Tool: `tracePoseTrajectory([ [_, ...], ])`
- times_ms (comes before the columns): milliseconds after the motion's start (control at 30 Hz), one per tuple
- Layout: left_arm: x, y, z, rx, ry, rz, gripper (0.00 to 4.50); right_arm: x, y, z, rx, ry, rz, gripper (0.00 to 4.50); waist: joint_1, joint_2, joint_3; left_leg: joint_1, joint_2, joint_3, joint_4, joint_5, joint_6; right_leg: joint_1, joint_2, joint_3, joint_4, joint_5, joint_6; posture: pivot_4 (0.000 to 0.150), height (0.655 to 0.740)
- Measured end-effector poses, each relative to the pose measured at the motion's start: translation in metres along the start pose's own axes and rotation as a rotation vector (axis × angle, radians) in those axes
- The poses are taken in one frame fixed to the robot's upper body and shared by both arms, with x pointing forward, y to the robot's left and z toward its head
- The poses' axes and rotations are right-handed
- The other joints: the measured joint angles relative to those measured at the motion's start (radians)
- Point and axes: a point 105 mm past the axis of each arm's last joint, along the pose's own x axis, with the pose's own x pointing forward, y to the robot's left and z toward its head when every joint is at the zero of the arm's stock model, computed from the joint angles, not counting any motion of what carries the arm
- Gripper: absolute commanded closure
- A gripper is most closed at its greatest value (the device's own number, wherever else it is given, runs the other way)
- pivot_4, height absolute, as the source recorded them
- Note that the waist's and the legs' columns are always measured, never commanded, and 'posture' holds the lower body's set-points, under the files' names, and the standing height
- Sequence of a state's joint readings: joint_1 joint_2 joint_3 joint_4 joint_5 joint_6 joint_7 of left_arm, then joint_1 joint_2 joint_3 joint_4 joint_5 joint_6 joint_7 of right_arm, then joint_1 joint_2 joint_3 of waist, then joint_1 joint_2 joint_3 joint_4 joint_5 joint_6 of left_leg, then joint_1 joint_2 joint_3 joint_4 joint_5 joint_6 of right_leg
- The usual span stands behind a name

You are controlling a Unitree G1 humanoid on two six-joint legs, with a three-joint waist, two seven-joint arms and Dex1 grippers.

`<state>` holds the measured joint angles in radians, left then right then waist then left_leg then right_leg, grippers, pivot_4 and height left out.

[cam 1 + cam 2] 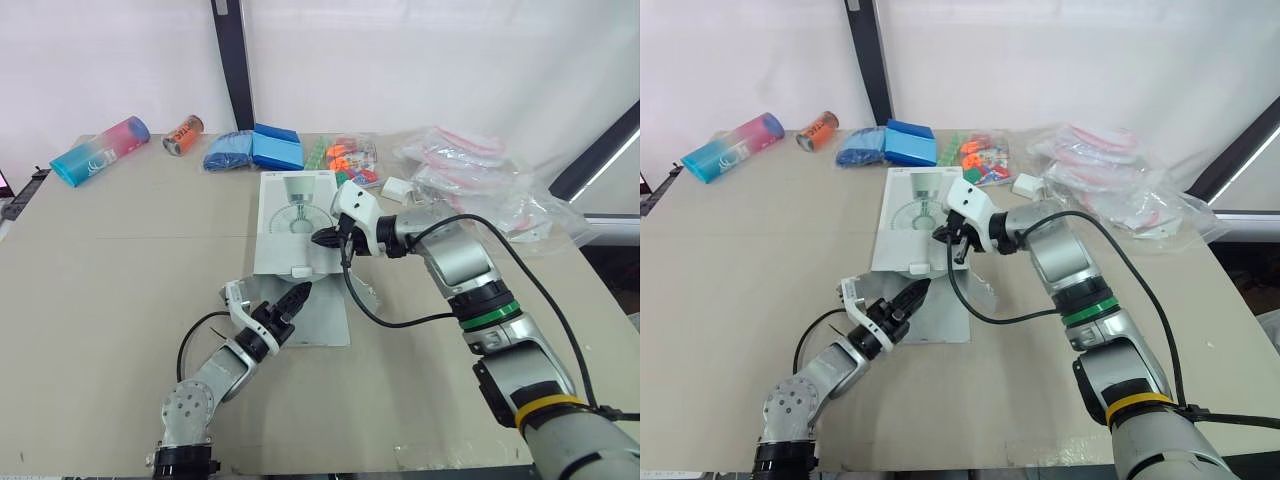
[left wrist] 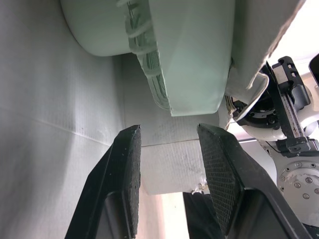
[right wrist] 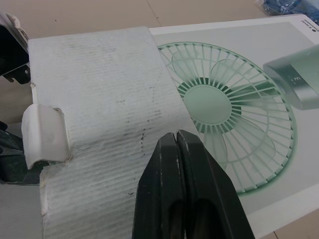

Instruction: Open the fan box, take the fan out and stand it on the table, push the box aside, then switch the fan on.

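The white fan box (image 1: 290,215) lies flat mid-table, a green fan picture (image 3: 234,99) on its top face. Its near end is open, with a grey flap (image 1: 325,320) spread on the table and a corrugated flap (image 3: 99,89) folded back over the top. My left gripper (image 1: 297,297) is open at the box mouth. In the left wrist view its fingers (image 2: 124,169) are just outside it, just short of the pale green fan (image 2: 194,55), not touching it. My right gripper (image 1: 322,240) is shut, its tips (image 3: 175,137) resting over the folded-back flap.
Along the far edge lie a pink-and-blue bottle (image 1: 100,150), an orange can (image 1: 183,134), blue bags (image 1: 250,148), colourful packets (image 1: 345,160) and clear plastic bags (image 1: 480,175). A black cable (image 1: 400,320) loops from my right arm over the table beside the box.
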<state>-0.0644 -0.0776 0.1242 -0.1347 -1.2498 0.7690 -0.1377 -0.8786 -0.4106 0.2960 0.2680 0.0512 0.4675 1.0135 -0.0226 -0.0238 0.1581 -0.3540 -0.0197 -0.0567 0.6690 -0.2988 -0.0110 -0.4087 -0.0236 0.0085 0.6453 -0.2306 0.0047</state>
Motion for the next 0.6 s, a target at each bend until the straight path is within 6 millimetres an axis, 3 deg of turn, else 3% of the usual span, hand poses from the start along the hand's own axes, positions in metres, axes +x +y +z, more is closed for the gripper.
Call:
tracePoseTrajectory([
  [67,0.001,-0.002,0.001,0.005,-0.004,-0.01,1.68,0.0,0.0,0.0,0.001,0.0,-0.001,4.5,0.0,0.0,0.0,0.0,0.0,0.0,0.0,0.0,0.0,0.0,0.0,0.0,0.0,0.0,0.0,0.15,0.74],
  [100,0.001,-0.002,0.001,0.005,-0.005,-0.013,1.16,0.0,0.0,0.0,0.0,-0.001,-0.003,4.5,0.0,0.0,0.0,0.0,0.0,0.0,0.0,0.0,0.0,0.0,0.0,0.0,0.0,0.0,0.0,0.15,0.74],
  [200,0.001,-0.002,0.002,0.006,-0.008,-0.011,0.28,0.0,0.0,0.0,0.0,-0.001,-0.008,4.5,0.0,0.0,0.0,0.0,0.0,0.0,0.0,0.0,0.0,0.0,0.0,0.0,0.0,0.0,0.0,0.15,0.74],
  [600,0.005,0.004,0.012,-0.002,-0.041,0.023,0.28,0.0,0.0,0.0,0.002,-0.002,-0.01,4.5,0.0,0.0,0.0,0.0,0.0,0.0,0.0,0.0,0.0,0.0,0.0,0.0,0.0,0.0,0.0,0.15,0.74],
])
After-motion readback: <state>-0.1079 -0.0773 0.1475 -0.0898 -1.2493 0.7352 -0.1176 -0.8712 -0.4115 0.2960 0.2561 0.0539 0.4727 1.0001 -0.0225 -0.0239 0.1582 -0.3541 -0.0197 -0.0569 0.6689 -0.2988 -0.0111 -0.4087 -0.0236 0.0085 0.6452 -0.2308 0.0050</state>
